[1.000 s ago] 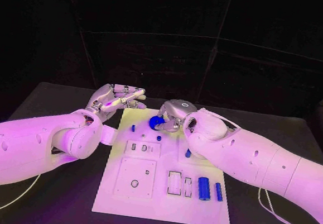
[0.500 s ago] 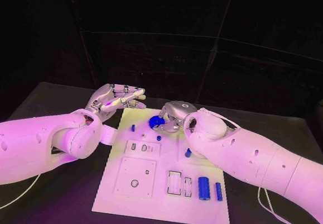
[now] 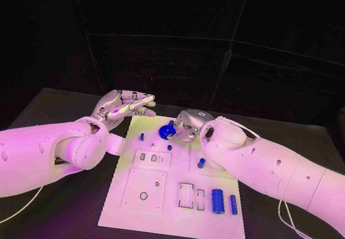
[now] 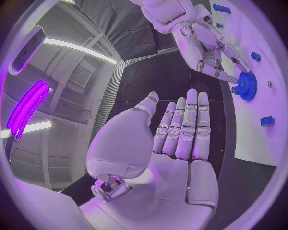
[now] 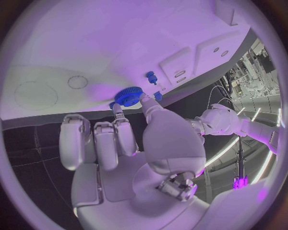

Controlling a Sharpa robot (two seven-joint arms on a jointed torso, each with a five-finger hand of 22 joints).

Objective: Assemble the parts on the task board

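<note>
Far end of the task board (image 3: pixel 120 211) crowded: right hand (image 3: pixel 191 124) down on the blue gear (image 3: pixel 167 131), fingertips touching it, small blue pegs (image 3: pixel 142 136) standing just beside. Left hand (image 3: pixel 122 106) raised beyond the far-left corner, fingers straight and apart, holding nothing. Near right blocked by blue cylinders (image 3: pixel 218 201) lying side by side. Near-left board holds a flat square plate, reachable from the near edge.

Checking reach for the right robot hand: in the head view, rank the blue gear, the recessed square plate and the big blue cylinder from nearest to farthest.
1. Blue gear, at the right robot hand.
2. Recessed square plate, near left.
3. Big blue cylinder, near right of the board.
</note>
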